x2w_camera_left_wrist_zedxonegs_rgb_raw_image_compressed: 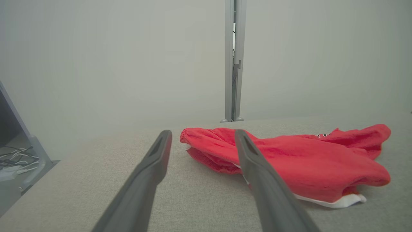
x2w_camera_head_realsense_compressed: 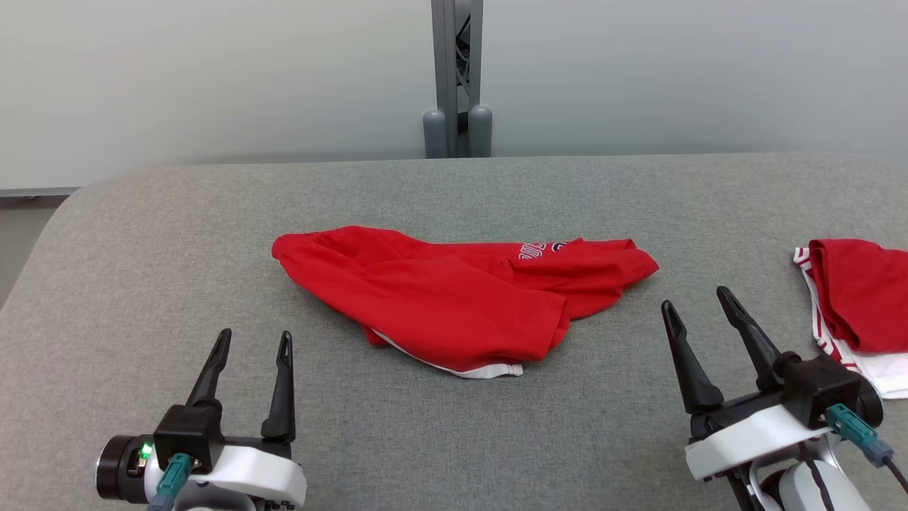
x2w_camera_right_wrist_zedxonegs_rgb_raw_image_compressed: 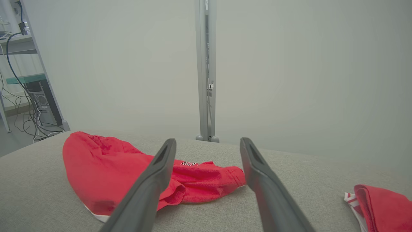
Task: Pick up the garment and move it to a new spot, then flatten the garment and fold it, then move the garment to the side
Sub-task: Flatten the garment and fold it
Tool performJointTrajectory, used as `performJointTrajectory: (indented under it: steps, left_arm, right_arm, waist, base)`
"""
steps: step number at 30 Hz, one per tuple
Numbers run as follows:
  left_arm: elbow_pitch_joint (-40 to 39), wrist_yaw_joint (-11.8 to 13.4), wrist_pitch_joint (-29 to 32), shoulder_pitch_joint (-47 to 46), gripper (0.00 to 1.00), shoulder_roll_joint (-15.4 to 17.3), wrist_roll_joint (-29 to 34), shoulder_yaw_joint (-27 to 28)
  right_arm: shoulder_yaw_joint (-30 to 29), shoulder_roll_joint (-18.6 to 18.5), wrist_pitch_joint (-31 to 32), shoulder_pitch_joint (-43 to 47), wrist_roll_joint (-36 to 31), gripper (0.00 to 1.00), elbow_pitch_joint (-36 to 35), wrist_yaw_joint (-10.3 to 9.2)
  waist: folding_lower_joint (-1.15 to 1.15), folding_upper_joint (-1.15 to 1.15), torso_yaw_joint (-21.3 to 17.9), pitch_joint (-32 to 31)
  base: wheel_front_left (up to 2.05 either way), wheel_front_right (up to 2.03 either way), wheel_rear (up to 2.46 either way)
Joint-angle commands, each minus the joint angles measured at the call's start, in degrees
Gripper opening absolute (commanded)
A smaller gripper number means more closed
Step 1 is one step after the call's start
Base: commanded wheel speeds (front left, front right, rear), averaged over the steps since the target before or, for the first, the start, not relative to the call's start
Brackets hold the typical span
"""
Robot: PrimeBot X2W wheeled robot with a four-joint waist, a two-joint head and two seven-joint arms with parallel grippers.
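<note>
A red garment (x2w_camera_head_realsense_compressed: 454,298) with a white hem and some lettering lies crumpled in the middle of the grey table (x2w_camera_head_realsense_compressed: 142,270). My left gripper (x2w_camera_head_realsense_compressed: 255,339) stands open at the lower left, short of the garment and apart from it. At the lower right my right gripper (x2w_camera_head_realsense_compressed: 699,298) is open too, just off the garment's right end, holding nothing. In the left wrist view the garment (x2w_camera_left_wrist_zedxonegs_rgb_raw_image_compressed: 289,161) lies ahead and to the right of the left gripper (x2w_camera_left_wrist_zedxonegs_rgb_raw_image_compressed: 202,133). From the right wrist the garment (x2w_camera_right_wrist_zedxonegs_rgb_raw_image_compressed: 106,170) lies ahead to the left of the right gripper (x2w_camera_right_wrist_zedxonegs_rgb_raw_image_compressed: 207,141).
A second red and white cloth (x2w_camera_head_realsense_compressed: 858,305) lies at the table's right edge, close beside my right gripper, also seen as the cloth (x2w_camera_right_wrist_zedxonegs_rgb_raw_image_compressed: 383,206). A grey metal post (x2w_camera_head_realsense_compressed: 457,78) stands behind the table's far edge against a pale wall. Shelving with cables (x2w_camera_right_wrist_zedxonegs_rgb_raw_image_compressed: 29,96) stands off to the left.
</note>
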Motion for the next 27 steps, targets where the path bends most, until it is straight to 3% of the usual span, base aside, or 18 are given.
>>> performJointTrajectory:
  steps: [1, 7, 18, 27]
  left_arm:
    - [0.2, -0.3, 0.0, 0.2, 1.0, 0.3, -0.3, -0.2]
    - [0.4, -0.3, 0.0, -0.8, 1.0, 0.3, -0.4, -0.7]
    - [1.2, -0.5, 0.0, -2.9, 1.0, 0.3, -0.7, -2.8]
    - [1.6, 0.0, 0.0, -4.8, 1.0, 0.3, -1.3, -3.9]
  right_arm:
    - [-0.2, 0.1, 0.0, 0.3, -0.2, 1.0, 0.2, -0.02]
    - [1.8, 0.6, 0.0, 0.5, 0.7, 1.0, 0.8, -0.02]
    - [21.6, -2.4, 0.0, -6.4, 9.6, 1.0, 13.8, -0.02]
    - [27.8, -2.5, 0.0, -12.7, 16.1, 1.0, 22.4, -0.02]
  waist:
    - [0.0, 0.0, 0.0, 0.0]
    - [0.0, 0.0, 0.3, 0.3]
    - [0.0, 0.0, 3.6, 4.5]
    - [0.0, 0.0, 6.8, 7.5]
  base:
    - [0.0, 0.0, 0.0]
    - [0.0, 0.0, 0.0]
    - [0.0, 0.0, 0.0]
    - [0.0, 0.0, 0.0]
